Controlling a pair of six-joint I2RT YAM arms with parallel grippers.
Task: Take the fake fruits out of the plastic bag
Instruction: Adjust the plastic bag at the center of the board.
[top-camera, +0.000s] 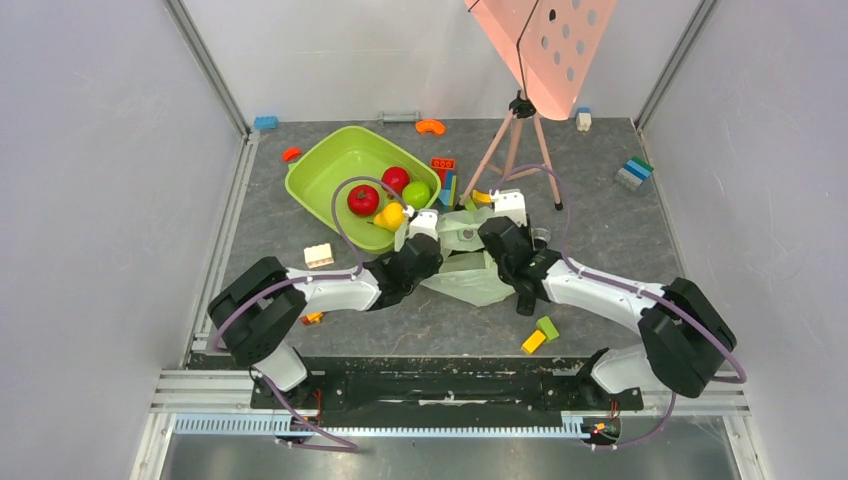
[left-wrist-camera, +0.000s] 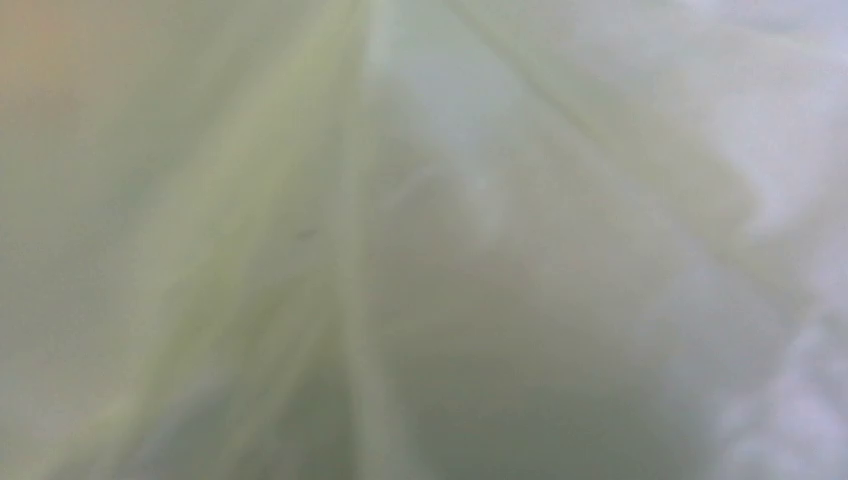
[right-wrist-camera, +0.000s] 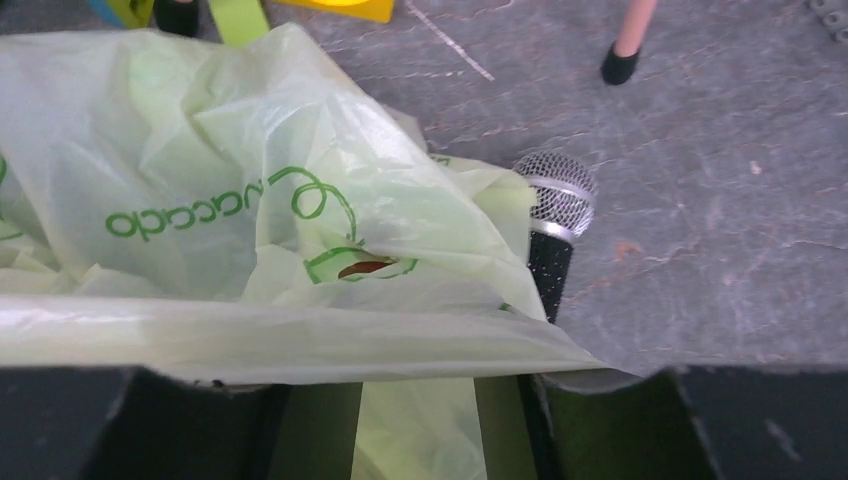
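Plastic bag (top-camera: 470, 275) between arms, left pincer (top-camera: 420, 232) closed, right pincer (right-wrist-camera: 420, 400) parted, microphone (right-wrist-camera: 555, 215) beside it in right wrist view

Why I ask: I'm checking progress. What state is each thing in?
plastic bag: crumpled, contents hidden.
left gripper: shut, at the bag's edge.
right gripper: open, bag film draped across its fingers.
lime-green tub: upright, holding fruits.
round green fruit: out of the bag, in the tub.
microphone: lying beside the bag.
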